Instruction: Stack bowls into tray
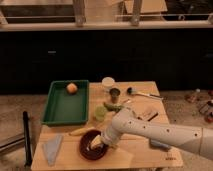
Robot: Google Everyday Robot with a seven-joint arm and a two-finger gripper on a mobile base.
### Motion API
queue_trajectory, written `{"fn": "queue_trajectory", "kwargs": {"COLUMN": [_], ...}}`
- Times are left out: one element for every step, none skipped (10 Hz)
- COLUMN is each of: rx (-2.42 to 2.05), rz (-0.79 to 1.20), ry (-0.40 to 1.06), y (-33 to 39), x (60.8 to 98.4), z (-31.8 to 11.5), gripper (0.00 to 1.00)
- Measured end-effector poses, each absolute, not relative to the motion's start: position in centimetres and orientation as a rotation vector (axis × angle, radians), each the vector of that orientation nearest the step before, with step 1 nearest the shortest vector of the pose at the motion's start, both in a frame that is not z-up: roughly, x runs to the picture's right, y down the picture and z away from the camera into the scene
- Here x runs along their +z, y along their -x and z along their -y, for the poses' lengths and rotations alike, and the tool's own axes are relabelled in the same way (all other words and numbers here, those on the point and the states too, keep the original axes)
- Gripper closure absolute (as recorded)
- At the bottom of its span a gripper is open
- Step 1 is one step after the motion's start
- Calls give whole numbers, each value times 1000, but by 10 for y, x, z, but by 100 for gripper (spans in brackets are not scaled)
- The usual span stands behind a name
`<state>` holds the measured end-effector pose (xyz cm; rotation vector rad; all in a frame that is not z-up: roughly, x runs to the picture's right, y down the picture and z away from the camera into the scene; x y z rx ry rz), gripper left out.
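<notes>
**Inspector A:** Gripper, position and state?

**Inspector B:** The gripper (99, 142) is at lower centre of the frame. It is on the end of the white arm (160, 131), which reaches in from the lower right. It overlaps the inside of the bowl (88, 150). I cannot tell how wide it stands or whether it grips the bowl.

**Inspector A:** Bowl and tray, location?

**Inspector B:** The bowl is dark red-brown and stands on the wooden table (130, 156) near the front edge, lower centre. The green tray (60, 107) lies left of centre on the table, up and to the left of the bowl and apart from it.

**Inspector A:** Counts?

**Inspector B:**
- One bowl.
- One tray, holding one orange round item (72, 88) at the middle of its far end.
- One metal cup (115, 93), right of the tray.
- One pale green cup (101, 113), just right of the tray.
- One grey flat piece (51, 148), lower left.
</notes>
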<state>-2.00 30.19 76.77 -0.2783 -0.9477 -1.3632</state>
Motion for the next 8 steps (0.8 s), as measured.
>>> {"fn": "queue_trajectory", "kwargs": {"rx": [-1362, -1363, -1364, -1356, -1347, -1338, -1331, -1322], "rz": [948, 950, 950, 949, 945, 942, 937, 934], "ry": [281, 282, 281, 284, 286, 287, 287, 287], "y": [19, 18, 18, 17, 16, 15, 14, 12], "x": [767, 766, 767, 768, 769, 769, 769, 768], "z": [-302, -302, -302, -304, -305, -305, -304, -303], "gripper": [53, 65, 78, 88, 95, 100, 100, 100]}}
